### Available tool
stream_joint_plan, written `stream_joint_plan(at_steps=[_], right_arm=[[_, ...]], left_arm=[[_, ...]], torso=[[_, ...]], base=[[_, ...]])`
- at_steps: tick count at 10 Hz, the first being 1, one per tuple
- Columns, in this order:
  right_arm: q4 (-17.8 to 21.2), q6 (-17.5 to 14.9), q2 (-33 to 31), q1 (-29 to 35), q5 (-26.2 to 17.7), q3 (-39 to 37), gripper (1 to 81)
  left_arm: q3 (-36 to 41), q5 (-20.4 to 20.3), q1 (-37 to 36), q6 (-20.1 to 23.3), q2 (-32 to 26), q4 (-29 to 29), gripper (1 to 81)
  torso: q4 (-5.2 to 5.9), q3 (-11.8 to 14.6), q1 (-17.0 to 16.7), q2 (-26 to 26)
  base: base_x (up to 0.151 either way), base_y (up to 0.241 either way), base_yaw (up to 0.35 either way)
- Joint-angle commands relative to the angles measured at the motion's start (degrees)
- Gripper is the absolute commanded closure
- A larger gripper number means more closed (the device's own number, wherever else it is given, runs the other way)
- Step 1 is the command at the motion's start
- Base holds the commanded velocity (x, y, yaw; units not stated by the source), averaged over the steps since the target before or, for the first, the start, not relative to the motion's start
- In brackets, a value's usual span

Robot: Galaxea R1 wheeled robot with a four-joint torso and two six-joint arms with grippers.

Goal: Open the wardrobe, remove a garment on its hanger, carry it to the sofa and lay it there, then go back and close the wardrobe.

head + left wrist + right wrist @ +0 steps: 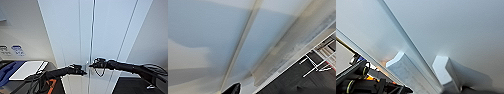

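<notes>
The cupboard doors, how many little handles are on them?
2. One handle sits on one side of the gap between the wardrobe doors, the other handle on the other side, both close to the gap.

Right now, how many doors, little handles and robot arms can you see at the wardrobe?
Wardrobe doors: 2, left door and right door
Small white handles: 2, one and the other
Robot arms with grippers: 2, left gripper and right gripper
Total: 6
</notes>
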Motion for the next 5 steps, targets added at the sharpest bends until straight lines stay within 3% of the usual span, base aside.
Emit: stream_joint_plan(at_steps=[1, 5], right_arm=[[-0.13, -0.18, 0.19, 9.93, 0.47, 1.1, 1.0], [-0.04, -0.18, 0.01, 9.84, 0.55, 1.89, 1.0]], left_arm=[[-4.22, 0.12, -9.36, 0.41, 4.2, 0.32, 1.0], [-9.33, -1.37, -10.68, 0.5, 10.44, 2.78, 1.0]], torso=[[0.0, 0.0, 0.0, 0.0], [0.0, -0.02, 0.02, 0.02]], base=[[0.0, 0.0, 0.0], [0.0, 0.0, 0.0]])
